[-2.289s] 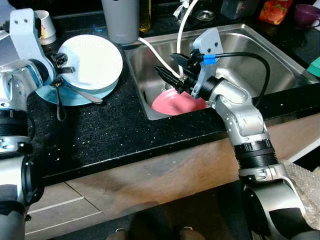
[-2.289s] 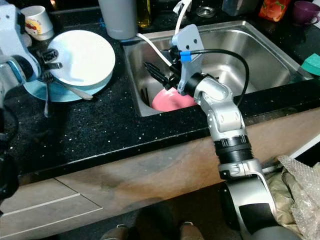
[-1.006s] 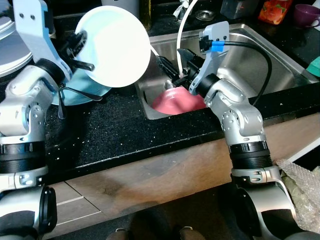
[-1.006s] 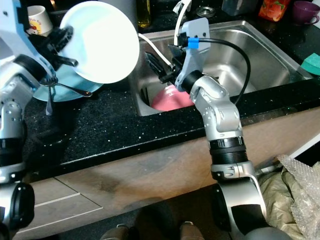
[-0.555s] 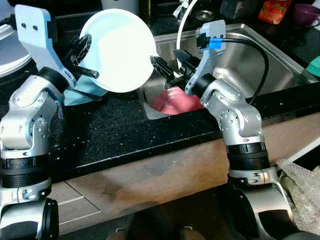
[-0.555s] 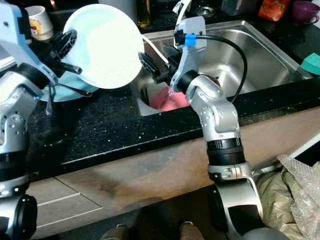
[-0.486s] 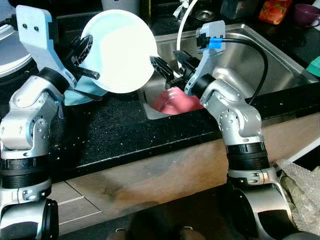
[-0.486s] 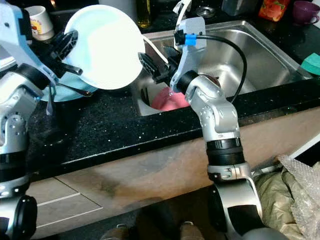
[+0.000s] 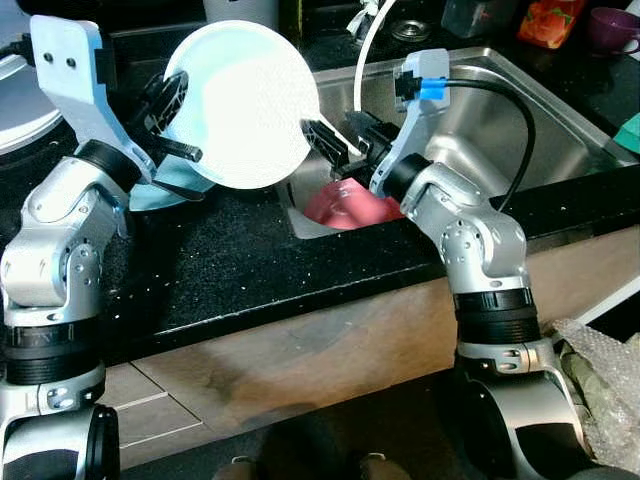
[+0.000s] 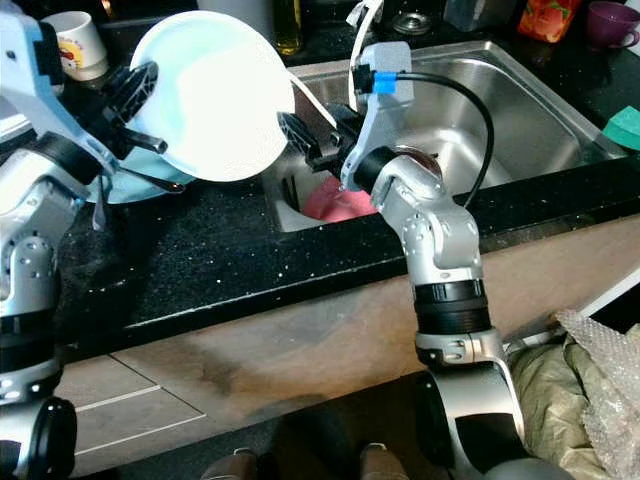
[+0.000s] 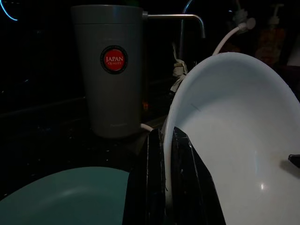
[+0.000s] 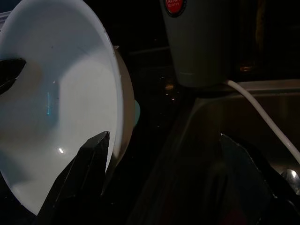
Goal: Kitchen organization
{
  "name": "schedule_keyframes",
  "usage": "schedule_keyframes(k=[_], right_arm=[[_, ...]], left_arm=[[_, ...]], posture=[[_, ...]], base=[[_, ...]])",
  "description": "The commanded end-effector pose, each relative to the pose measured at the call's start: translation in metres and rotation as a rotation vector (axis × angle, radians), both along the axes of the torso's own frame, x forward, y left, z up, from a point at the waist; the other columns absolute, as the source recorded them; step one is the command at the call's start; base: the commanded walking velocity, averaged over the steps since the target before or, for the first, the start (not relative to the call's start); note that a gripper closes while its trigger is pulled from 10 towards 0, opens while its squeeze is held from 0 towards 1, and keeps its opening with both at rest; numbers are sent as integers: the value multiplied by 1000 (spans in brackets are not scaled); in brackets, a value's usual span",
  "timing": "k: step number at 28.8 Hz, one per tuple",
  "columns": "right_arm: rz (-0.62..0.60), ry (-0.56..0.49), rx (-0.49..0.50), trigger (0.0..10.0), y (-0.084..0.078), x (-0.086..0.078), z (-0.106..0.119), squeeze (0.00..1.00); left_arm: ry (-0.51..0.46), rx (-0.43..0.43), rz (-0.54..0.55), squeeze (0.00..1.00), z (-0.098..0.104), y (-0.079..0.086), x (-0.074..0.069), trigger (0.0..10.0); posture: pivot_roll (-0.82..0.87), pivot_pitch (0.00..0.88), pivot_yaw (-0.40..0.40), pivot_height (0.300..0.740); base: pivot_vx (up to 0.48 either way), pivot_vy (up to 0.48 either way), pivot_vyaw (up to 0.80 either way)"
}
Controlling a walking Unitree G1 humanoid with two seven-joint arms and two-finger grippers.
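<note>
My left gripper [image 9: 178,150] is shut on the rim of a white plate [image 9: 245,100]. It holds the plate tilted up on edge above the black counter, just left of the steel sink [image 9: 500,110]. In the left wrist view the two fingers [image 11: 152,187] clamp the plate's edge [image 11: 225,140]. My right gripper [image 9: 346,138] stands open over the sink's left end, one finger close by the plate's right rim and not touching it. A pink plate [image 9: 345,205] lies in the sink below it. A teal plate [image 9: 145,195] with cutlery rests on the counter under the white one.
A grey water filter stands behind the sink's left corner, with a white hose [image 9: 362,50] curving into the basin. A mug [image 10: 72,45] sits at the back left. At the far right are a purple cup [image 9: 610,28] and an orange packet [image 9: 550,20].
The left gripper has lifted the white plate off the teal plate, tipped it on edge and carried it toward the sink. The right gripper has turned almost in place.
</note>
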State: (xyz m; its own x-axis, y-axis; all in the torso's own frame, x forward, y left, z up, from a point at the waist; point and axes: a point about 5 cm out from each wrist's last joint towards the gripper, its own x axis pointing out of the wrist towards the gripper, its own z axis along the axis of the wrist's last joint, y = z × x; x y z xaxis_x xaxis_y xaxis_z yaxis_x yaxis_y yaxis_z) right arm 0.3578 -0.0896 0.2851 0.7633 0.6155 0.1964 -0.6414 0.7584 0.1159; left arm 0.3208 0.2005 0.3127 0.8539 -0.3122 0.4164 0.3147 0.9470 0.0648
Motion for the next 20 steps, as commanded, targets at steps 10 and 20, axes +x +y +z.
schedule_keyframes(k=[10, 20], right_arm=[[17, 17, 12, 0, 4, -2, -2, 0], [13, 14, 14, 0, 3, -3, -3, 0]], left_arm=[[-5, 22, -87, 0, -2, -12, -6, 0], [-5, 23, -87, 0, -3, -13, -8, 0]], posture=[[58, 164, 25, 740], [54, 152, 27, 740]], base=[[0, 0, 0], [0, 0, 0]])
